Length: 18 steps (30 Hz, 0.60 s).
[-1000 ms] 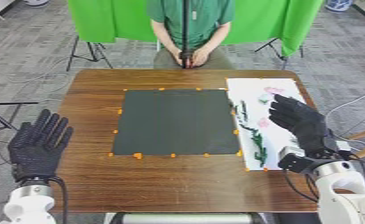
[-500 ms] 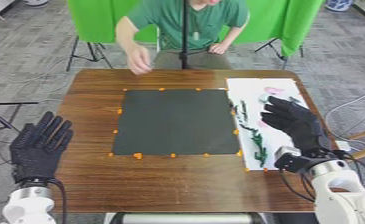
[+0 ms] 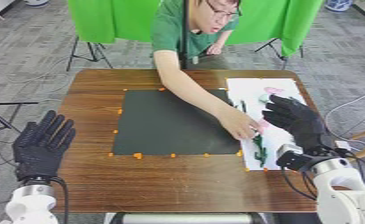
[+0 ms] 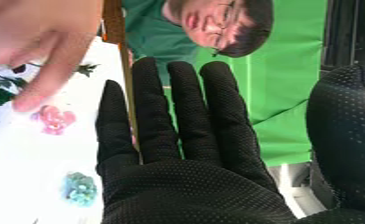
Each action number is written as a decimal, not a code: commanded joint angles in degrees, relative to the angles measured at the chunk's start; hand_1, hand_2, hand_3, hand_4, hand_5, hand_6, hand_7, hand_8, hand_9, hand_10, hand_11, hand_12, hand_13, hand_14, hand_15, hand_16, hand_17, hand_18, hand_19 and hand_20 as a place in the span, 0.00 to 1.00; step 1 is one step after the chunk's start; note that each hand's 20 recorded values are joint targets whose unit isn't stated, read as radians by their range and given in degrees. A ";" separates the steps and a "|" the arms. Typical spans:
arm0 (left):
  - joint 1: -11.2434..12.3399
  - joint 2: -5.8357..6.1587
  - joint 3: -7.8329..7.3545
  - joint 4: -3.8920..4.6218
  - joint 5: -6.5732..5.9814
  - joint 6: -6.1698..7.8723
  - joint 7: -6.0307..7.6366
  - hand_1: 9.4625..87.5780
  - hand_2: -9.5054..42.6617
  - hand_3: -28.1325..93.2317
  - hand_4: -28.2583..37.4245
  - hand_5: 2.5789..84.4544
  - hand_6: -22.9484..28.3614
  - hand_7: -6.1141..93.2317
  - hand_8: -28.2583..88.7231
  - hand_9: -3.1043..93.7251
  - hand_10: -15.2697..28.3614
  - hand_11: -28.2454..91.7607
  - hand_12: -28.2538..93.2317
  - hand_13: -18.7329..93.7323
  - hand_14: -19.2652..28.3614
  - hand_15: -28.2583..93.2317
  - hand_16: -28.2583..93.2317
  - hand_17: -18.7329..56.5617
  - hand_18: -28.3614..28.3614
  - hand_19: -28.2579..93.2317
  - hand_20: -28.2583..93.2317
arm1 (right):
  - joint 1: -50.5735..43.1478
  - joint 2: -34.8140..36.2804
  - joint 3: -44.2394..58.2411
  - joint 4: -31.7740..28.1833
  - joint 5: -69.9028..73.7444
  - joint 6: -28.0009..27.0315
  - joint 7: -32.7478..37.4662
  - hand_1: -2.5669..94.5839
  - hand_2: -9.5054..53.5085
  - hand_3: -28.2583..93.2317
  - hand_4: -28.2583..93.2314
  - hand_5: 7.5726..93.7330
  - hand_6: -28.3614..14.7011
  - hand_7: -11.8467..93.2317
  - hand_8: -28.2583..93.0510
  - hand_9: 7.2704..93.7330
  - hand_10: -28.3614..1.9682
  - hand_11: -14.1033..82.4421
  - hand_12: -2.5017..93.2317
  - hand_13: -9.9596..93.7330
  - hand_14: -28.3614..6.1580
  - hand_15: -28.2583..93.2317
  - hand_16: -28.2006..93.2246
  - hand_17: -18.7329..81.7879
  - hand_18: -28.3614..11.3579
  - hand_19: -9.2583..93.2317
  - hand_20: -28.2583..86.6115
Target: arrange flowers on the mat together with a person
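My right hand (image 3: 296, 120) is to the right of the dark mat (image 3: 174, 117), over the white sheet (image 3: 248, 86) that lies along that side of it on the desk (image 3: 174, 185). Its fingers are straight and a little spread, with the thumb standing well away from them. My left hand (image 3: 42, 150) is off to the left of the mat, and its fingers too are straight and slightly spread.

The flowers all lie to the right of the mat, on the sheet. Near the mat's right edge there is a leafy stem (image 3: 259, 151), long, thin and deep green, with small leaves bunched along it. The nearer pink flower (image 4: 54, 120) is soft rose, with rounded, ruffled petals; the farther pink flower (image 3: 273, 90) is paler, level with the mat's far edge. The blue-green flower (image 4: 80, 189) is a compact, dusty cluster of small petals, also right of the mat.

A person leans in from beyond the mat, one bare arm crossing over it. The person's hand (image 3: 238, 124) is at the mat's right edge, fingers down at the stem's far end; whether they grip it, I cannot tell.
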 commanded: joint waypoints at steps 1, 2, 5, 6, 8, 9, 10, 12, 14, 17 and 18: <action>1.08 -0.42 0.26 0.38 -0.27 0.03 0.02 0.24 0.45 0.85 0.00 0.54 0.62 0.21 0.15 0.46 0.66 0.42 0.29 0.44 0.75 0.50 0.17 0.15 0.78 0.57 0.31 | -0.71 0.36 0.82 -0.08 -0.02 -0.53 -0.13 0.23 0.16 0.90 0.02 0.47 0.57 0.27 0.13 0.48 0.48 0.24 0.17 0.50 0.40 0.34 0.39 0.30 0.24 0.40 0.37; 1.07 -0.42 0.36 0.39 -0.29 0.10 0.03 0.24 0.45 0.85 0.00 0.54 0.62 0.21 0.15 0.46 0.66 0.42 0.29 0.44 0.75 0.50 0.17 0.15 0.78 0.57 0.31 | -0.98 0.20 1.00 -0.18 -0.06 -0.65 -0.04 0.23 0.17 0.90 0.02 0.47 0.57 0.27 0.13 0.48 0.48 0.24 0.17 0.50 0.40 0.34 0.39 0.30 0.24 0.40 0.37; 1.12 -0.74 0.33 0.67 -0.35 0.07 -0.15 0.24 0.46 0.85 0.00 0.54 0.62 0.21 0.15 0.46 0.66 0.42 0.29 0.44 0.75 0.50 0.17 0.15 0.78 0.57 0.31 | -1.09 0.12 1.05 -0.23 0.03 -0.54 0.08 0.23 0.17 0.89 0.02 0.47 0.57 0.27 0.13 0.49 0.48 0.24 0.17 0.50 0.40 0.34 0.39 0.30 0.24 0.40 0.37; 1.11 -0.86 0.39 0.68 -0.58 0.45 -0.19 0.24 0.46 0.85 0.00 0.54 0.62 0.21 0.15 0.46 0.66 0.42 0.29 0.44 0.75 0.50 0.17 0.15 0.78 0.57 0.31 | -0.97 0.13 1.04 -0.20 -0.03 -0.50 0.22 0.23 0.17 0.89 0.02 0.47 0.57 0.27 0.13 0.49 0.48 0.24 0.17 0.50 0.40 0.34 0.39 0.30 0.24 0.40 0.37; 1.30 -0.98 0.49 0.61 -1.05 0.30 -0.26 0.24 0.46 0.85 0.00 0.54 0.62 0.21 0.15 0.46 0.66 0.42 0.29 0.44 0.75 0.50 0.17 0.15 0.79 0.57 0.31 | -1.49 0.01 1.46 -0.41 0.09 -0.39 0.08 0.23 0.18 0.89 0.02 0.47 0.57 0.27 0.13 0.49 0.48 0.24 0.17 0.50 0.40 0.34 0.39 0.30 0.24 0.40 0.37; 1.31 -0.99 0.56 0.58 -1.10 0.23 -0.31 0.24 0.46 0.85 0.00 0.54 0.62 0.21 0.15 0.46 0.66 0.42 0.29 0.44 0.75 0.50 0.17 0.15 0.79 0.57 0.32 | -1.63 -0.02 1.63 -0.45 0.16 -0.28 0.00 0.23 0.18 0.89 0.02 0.47 0.57 0.27 0.13 0.49 0.48 0.24 0.17 0.50 0.40 0.34 0.39 0.30 0.24 0.40 0.37; 1.38 -1.03 0.57 0.60 -0.84 0.10 -0.42 0.24 0.46 0.85 0.00 0.54 0.62 0.21 0.15 0.46 0.66 0.42 0.29 0.44 0.75 0.50 0.17 0.15 0.79 0.57 0.32 | -1.60 0.06 1.61 -0.39 0.43 -0.07 -0.03 0.23 0.18 0.89 0.02 0.47 0.57 0.27 0.13 0.49 0.48 0.24 0.17 0.50 0.40 0.34 0.39 0.30 0.24 0.40 0.37; 1.67 -1.08 0.41 0.47 -0.75 -0.06 -0.35 0.24 0.46 0.85 0.00 0.54 0.62 0.21 0.15 0.46 0.66 0.42 0.29 0.44 0.75 0.50 0.17 0.15 0.79 0.57 0.32 | -1.70 0.05 1.77 -0.49 0.89 0.13 -0.10 0.22 0.20 0.89 0.02 0.47 0.57 0.26 0.13 0.49 0.47 0.24 0.17 0.50 0.40 0.34 0.39 0.30 0.24 0.40 0.37; 1.86 -1.07 0.17 0.37 -0.74 0.21 -0.31 0.24 0.46 0.85 0.00 0.55 0.62 0.21 0.15 0.46 0.66 0.42 0.29 0.44 0.75 0.50 0.17 0.15 0.79 0.57 0.32 | -1.77 0.07 1.81 -0.51 0.54 0.38 0.01 0.21 0.21 0.89 0.02 0.47 0.57 0.26 0.13 0.49 0.47 0.24 0.17 0.50 0.40 0.34 0.39 0.30 0.24 0.40 0.37; 2.02 -1.32 -0.01 0.61 -0.70 0.25 -0.40 0.24 0.46 0.85 0.00 0.54 0.62 0.21 0.15 0.46 0.66 0.41 0.29 0.44 0.75 0.50 0.17 0.15 0.79 0.57 0.32 | -1.70 0.12 1.70 -0.53 0.71 0.49 0.28 0.21 0.22 0.89 0.02 0.47 0.57 0.26 0.13 0.49 0.46 0.24 0.17 0.50 0.40 0.34 0.39 0.30 0.24 0.40 0.37; 2.09 -1.39 -0.02 0.45 -1.02 0.64 -0.52 0.24 0.46 0.85 0.00 0.54 0.62 0.21 0.15 0.46 0.66 0.41 0.29 0.44 0.75 0.50 0.17 0.15 0.79 0.57 0.32 | -1.78 0.08 1.73 -0.56 0.72 0.32 0.26 0.21 0.22 0.89 0.02 0.47 0.57 0.26 0.13 0.49 0.46 0.24 0.17 0.50 0.40 0.34 0.39 0.30 0.24 0.40 0.37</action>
